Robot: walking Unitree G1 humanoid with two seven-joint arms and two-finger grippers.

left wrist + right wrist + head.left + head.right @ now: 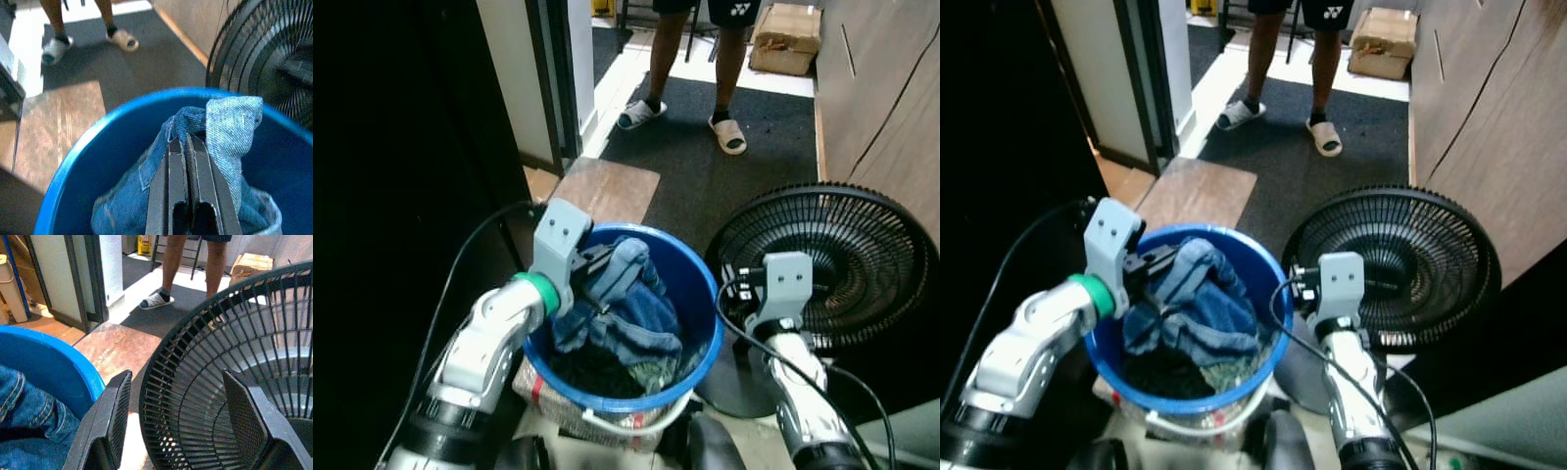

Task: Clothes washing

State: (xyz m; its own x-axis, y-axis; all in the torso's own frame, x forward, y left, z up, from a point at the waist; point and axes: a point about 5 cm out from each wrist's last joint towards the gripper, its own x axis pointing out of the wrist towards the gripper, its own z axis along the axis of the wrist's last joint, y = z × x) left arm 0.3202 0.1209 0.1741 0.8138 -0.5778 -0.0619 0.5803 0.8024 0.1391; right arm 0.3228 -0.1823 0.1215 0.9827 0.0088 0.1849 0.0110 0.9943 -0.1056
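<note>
the person [700,59] beyond the blue bucket [690,284] is cut off above the thighs, and dark clothes [592,370] deep inside it stay indistinct.

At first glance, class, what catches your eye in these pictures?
A bright blue bucket heaped with denim jeans sits before the robot, the left gripper shut on the jeans. A black fan lies to the right, by the open right gripper, and a person in slippers stands beyond.

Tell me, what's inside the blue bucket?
The blue bucket holds blue jeans piled on top, pinched by the left tool. Darker, patterned clothes peek out beneath. Anything deeper, and the bucket's bottom, is covered.
</note>
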